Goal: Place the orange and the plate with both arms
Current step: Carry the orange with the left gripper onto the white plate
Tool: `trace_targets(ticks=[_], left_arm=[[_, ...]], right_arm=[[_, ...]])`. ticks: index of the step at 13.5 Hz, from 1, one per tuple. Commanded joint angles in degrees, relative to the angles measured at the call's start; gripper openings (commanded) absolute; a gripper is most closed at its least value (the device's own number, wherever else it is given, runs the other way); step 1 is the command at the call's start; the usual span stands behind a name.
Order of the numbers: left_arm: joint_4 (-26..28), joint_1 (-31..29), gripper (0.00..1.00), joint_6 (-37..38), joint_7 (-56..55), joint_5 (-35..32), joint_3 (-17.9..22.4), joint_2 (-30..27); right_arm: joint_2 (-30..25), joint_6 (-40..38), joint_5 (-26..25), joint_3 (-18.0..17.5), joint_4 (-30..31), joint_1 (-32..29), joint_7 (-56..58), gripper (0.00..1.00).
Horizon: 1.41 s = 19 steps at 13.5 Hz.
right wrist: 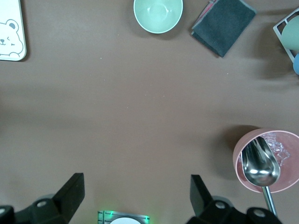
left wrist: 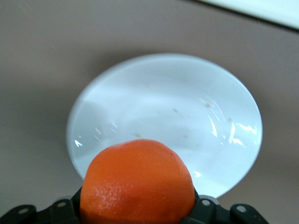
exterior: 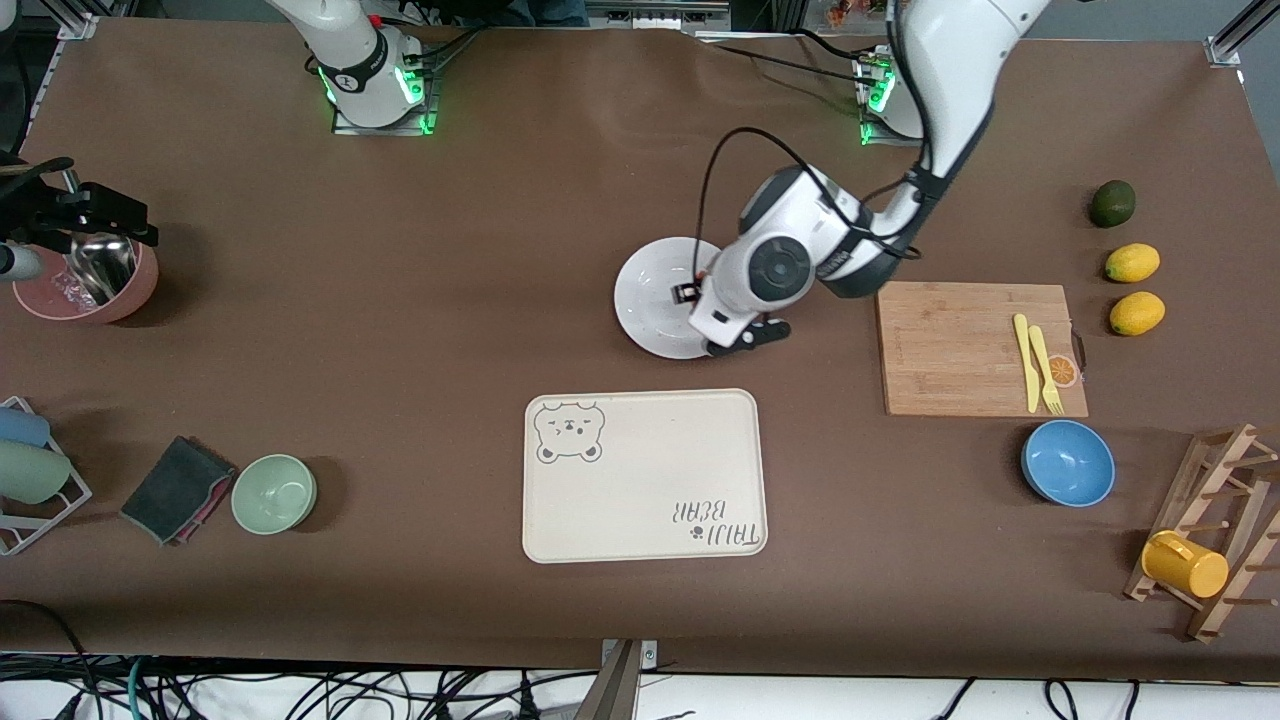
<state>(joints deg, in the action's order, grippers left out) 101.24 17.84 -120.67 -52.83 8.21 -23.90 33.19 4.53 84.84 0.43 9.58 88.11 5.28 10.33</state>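
My left claw hangs over the edge of the round white shallow plate, on the side toward the left arm's end of the brown surface. In the left wrist view it is clenched on the small round bright orange fruit, which sits just above the plate's rim (faint specks show on the white glaze).

The plate lies on the surface, farther from the front camera than the cream rectangular bear-print tray and beside the wooden cutting board.

My right arm waits. Its claw is spread wide with nothing between the fingers, above bare surface near the pink bowl holding a metal spoon; a pale green bowl and a dark folded cloth also show in its wrist view.
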Motion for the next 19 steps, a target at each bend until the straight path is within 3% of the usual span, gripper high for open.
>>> trace_targets(ticks=[1, 5, 9, 14, 19], left_arm=[[-0.3, 1.9, 0.08, -4.6, -3.1, 1.4, 0.6, 3.3], [-0.3, 4.0, 0.13, -8.1, -5.4, 1.3, 0.7, 6.3], [-0.6, 3.4, 1.0, -8.1, -6.9, 1.5, 0.7, 7.0], [-1.2, 2.2, 1.0, -6.1, -7.0, 1.3, 0.6, 5.8], [-12.5, -3.1, 1.0, 14.5, -3.5, 0.3, 0.9, 5.2]], right_arm=[[0.0, -0.7, 1.1, -0.1, -0.7, -0.4, 0.0, 1.0], [0.0, -0.8, 1.1, -0.1, -0.7, -0.4, 0.0, 1.0], [0.0, -0.8, 1.0, 0.0, -0.7, -0.4, 0.2, 1.0], [0.0, -0.7, 1.0, -0.1, -0.7, -0.4, -0.1, 1.0], [0.0, -0.8, 0.8, -0.1, -0.8, -0.4, -0.1, 1.0]])
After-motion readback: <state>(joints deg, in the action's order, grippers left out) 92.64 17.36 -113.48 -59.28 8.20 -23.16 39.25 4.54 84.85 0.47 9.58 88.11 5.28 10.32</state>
